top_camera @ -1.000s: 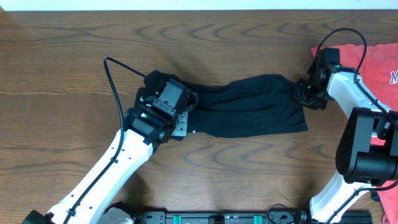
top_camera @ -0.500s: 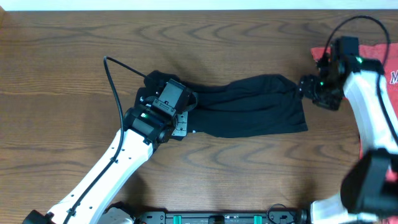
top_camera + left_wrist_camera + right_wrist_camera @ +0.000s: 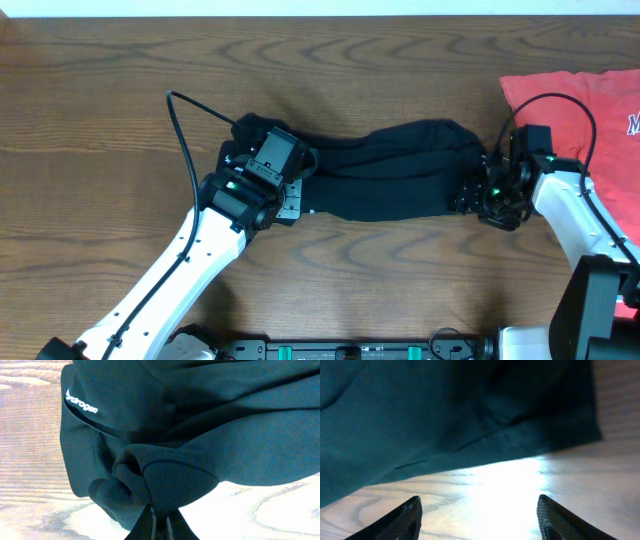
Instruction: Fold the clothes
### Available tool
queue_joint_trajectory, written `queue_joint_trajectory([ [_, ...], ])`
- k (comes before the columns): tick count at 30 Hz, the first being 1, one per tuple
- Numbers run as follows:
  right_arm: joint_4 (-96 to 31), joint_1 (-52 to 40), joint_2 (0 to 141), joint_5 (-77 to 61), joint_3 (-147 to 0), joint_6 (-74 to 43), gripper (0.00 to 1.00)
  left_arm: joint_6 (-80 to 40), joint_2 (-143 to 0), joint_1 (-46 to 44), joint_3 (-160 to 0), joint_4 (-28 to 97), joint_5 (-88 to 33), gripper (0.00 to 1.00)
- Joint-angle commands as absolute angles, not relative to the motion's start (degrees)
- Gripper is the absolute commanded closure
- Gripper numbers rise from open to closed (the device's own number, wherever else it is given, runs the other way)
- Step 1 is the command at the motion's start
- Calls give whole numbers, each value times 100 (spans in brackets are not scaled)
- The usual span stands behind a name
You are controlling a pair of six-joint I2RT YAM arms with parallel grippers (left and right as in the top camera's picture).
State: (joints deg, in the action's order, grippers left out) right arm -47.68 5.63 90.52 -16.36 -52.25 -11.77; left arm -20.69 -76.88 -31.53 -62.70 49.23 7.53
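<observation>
The clothes (image 3: 390, 175), a black garment with white lettering, lie stretched left to right across the middle of the table. My left gripper (image 3: 300, 162) sits at the garment's left end, shut on a bunched pinch of black fabric (image 3: 165, 485); in the left wrist view the left gripper (image 3: 161, 525) has cloth squeezed between its fingers. My right gripper (image 3: 472, 196) is at the lower right corner of the garment, open. In the right wrist view the right gripper (image 3: 482, 520) spreads its fingers (image 3: 402, 520) wide over bare wood, with the clothes' hem (image 3: 485, 435) just ahead.
A red-orange T-shirt (image 3: 570, 100) with white lettering lies at the right edge of the table, behind my right arm. A black cable (image 3: 190, 130) loops up from the left arm. The wooden table (image 3: 120, 100) spreads around the garment.
The right gripper has left the garment's upper right corner, swung out to the right, and come down at its lower right corner with wider jaws. The left arm has not moved.
</observation>
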Motion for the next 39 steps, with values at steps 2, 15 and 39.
queue_joint_trajectory([
  [2,-4591,325,9292,-1846,-5192,-1243,32,-1973,-7717,-3118,-6278,4925,845,94],
  [15,-3892,-104,10116,-1846,-5196,-1625,87,-1973,-7717,-3118,-6278,4969,845,94],
  [39,-5664,-97,8298,-320,-7725,-1258,99,-1737,-6744,-3118,-7030,4873,1343,94],
])
